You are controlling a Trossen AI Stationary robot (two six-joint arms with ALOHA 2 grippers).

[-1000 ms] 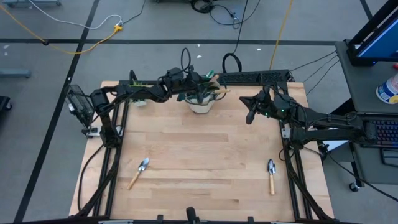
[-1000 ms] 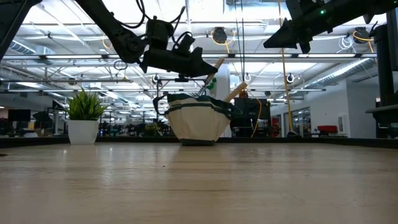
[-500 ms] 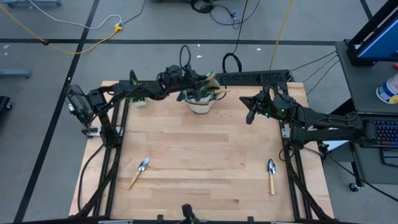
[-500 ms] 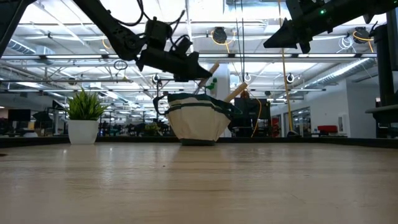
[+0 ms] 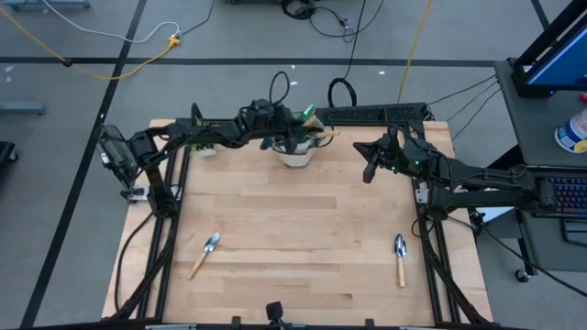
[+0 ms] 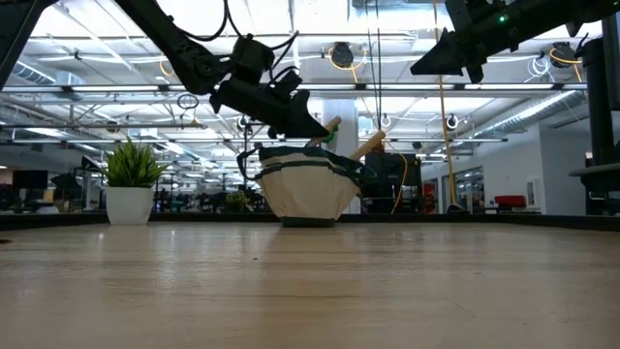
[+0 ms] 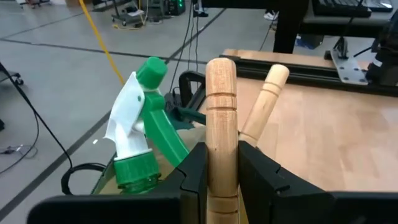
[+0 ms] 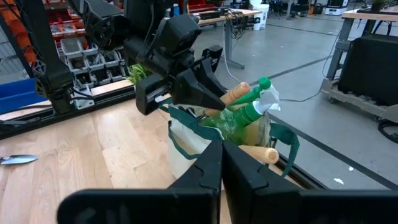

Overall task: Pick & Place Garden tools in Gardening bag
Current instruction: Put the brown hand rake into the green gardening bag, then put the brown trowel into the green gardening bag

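Observation:
The beige gardening bag (image 5: pixel 295 154) with green trim stands at the table's far middle; it also shows in the low view (image 6: pixel 305 189). A green spray bottle (image 7: pixel 146 124) and a wooden handle (image 7: pixel 264 99) stick out of it. My left gripper (image 7: pixel 222 152) is over the bag's mouth (image 6: pixel 315 128), shut on a wooden-handled tool (image 7: pixel 221 106). My right gripper (image 5: pixel 369 167) hovers high to the right of the bag, shut and empty. Two wooden-handled trowels lie flat on the table, at near left (image 5: pixel 205 253) and near right (image 5: pixel 400 258). My left gripper pinches the tool's wooden handle (image 7: pixel 221 134) between its two fingers, a little below the handle's rounded free end (image 6: pixel 332 123), which juts out past the fingertips. The fingers slant down from the table's left. The tool's lower part is hidden by the gripper and the bag.
A small potted green plant (image 6: pixel 129 184) stands at the far left, beside my left arm. A black rail (image 5: pixel 376 114) runs along the table's far edge behind the bag. Bare wood lies in the table's middle (image 5: pixel 303 229).
My left gripper has gone down toward the bag's mouth and tipped more steeply downward, still shut on the tool. The tool's handle end stands lower now, close above the bag's rim.

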